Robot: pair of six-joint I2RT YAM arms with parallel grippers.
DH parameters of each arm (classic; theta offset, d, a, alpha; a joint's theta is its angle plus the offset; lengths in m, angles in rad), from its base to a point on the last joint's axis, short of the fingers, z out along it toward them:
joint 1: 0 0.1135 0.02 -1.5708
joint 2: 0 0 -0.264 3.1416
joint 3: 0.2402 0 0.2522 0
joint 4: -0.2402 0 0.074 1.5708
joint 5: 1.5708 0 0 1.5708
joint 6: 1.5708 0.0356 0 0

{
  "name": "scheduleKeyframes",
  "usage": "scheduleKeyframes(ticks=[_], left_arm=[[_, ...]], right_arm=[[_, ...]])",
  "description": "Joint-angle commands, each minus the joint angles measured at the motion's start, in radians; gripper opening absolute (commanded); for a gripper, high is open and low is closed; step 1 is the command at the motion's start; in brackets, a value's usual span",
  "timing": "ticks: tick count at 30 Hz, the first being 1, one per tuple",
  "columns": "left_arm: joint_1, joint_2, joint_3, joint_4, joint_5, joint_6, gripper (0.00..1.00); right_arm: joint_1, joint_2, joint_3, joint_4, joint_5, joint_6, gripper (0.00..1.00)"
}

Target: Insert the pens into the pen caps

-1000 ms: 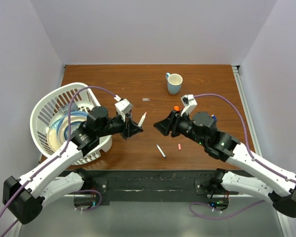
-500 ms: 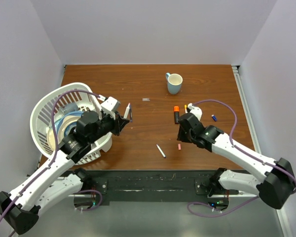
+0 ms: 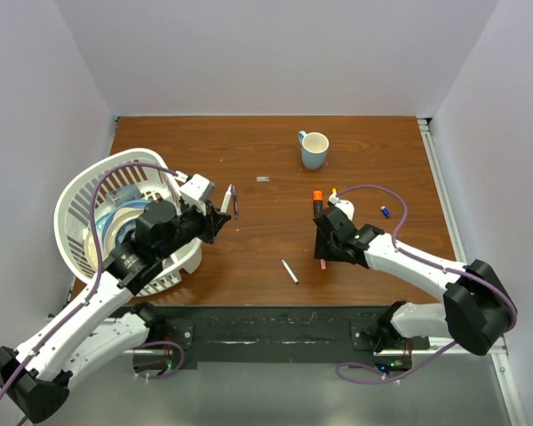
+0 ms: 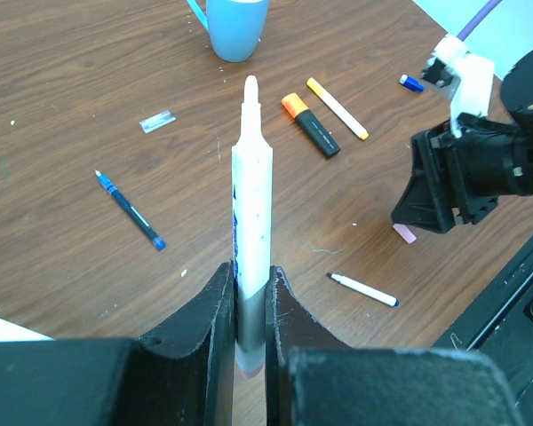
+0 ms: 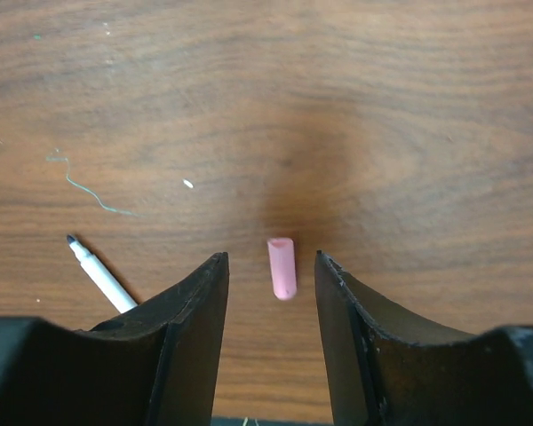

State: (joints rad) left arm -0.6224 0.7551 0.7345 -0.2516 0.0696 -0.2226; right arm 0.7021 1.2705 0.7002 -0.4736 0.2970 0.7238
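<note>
One pink cap lies on the tabletop toward the near edge, right of its middle, straight below the right gripper, between its parted jaws with its long axis along them, nearer that arm, while the left gripper clamps a white pen, its blue print unreadable.

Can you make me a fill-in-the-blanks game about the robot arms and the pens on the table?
1. The left gripper is shut on a ____ pen.
2. The right gripper is open over a little ____ cap.
3. The black highlighter has an ____ end.
4. The colour of the mug is light ____.

Missing words: white, pink, orange, blue.
</note>
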Motion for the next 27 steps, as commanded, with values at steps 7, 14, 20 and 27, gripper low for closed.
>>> scheduleKeyframes(ticks=[7, 14, 20, 27], left_arm=[[0.003, 0.004, 0.000, 0.032, -0.011, 0.008, 0.00], [0.003, 0.003, 0.000, 0.040, -0.025, 0.011, 0.00], [0.003, 0.013, 0.008, 0.037, -0.033, 0.011, 0.00], [0.003, 0.010, 0.005, 0.037, -0.039, 0.011, 0.00]], right_arm=[[0.002, 0.101, -0.013, 0.121, -0.051, -0.035, 0.47], [0.004, 0.142, -0.018, 0.184, -0.131, -0.057, 0.44], [0.008, 0.153, -0.039, 0.214, -0.176, -0.053, 0.43], [0.031, 0.129, -0.025, 0.179, -0.187, -0.044, 0.40]])
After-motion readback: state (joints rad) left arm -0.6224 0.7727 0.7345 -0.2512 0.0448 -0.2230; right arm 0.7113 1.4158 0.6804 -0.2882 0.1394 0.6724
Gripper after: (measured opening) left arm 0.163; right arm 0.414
